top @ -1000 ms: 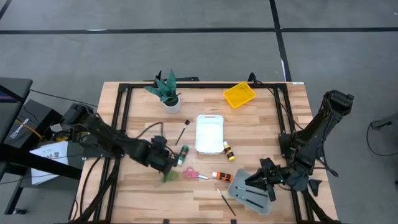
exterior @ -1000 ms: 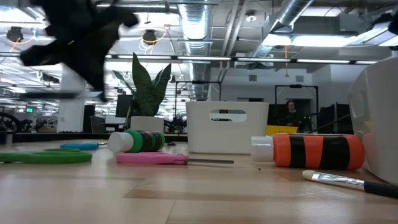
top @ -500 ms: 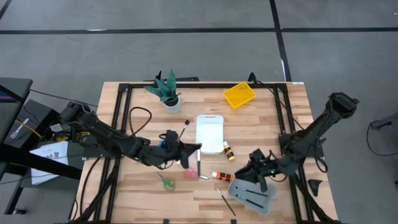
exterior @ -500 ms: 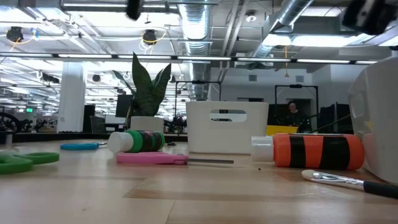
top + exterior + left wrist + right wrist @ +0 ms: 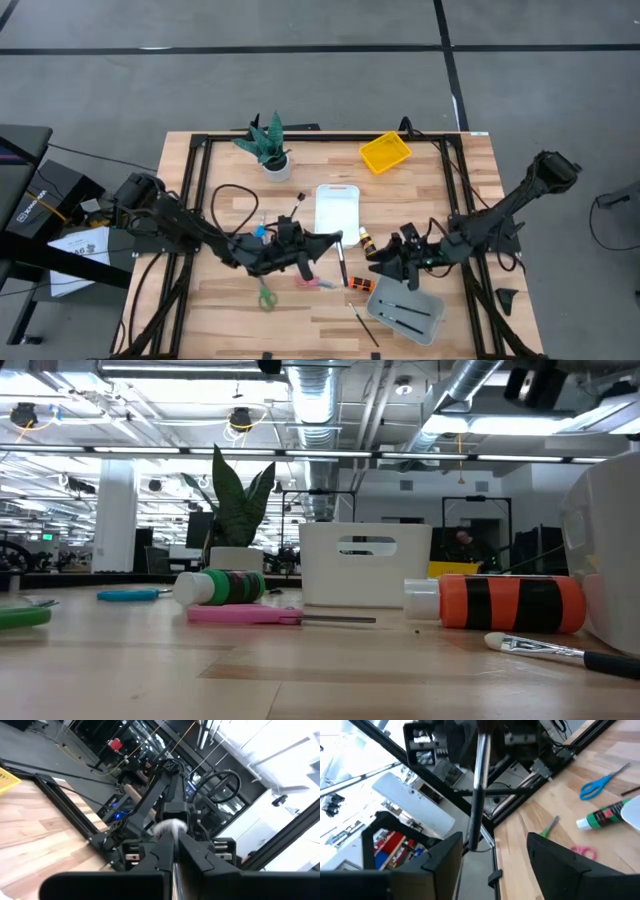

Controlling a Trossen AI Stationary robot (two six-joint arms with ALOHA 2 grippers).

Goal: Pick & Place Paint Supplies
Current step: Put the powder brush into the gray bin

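Midair above the table's middle, left gripper [image 5: 322,243] pinched on a thin brush [image 5: 341,262], handle hanging toward the wide-spread right gripper [image 5: 385,262] just opposite. Below the pair, pink scissors [image 5: 315,283] and orange bottle [image 5: 358,284]; in front of the left gripper, green scissors [image 5: 266,296].

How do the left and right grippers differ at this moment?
The left gripper is shut on a thin brush; the right gripper is open and holds nothing. The left gripper reaches in from the table's left, the right gripper from its right, by the grey tray. Both are near the table's middle, facing each other.
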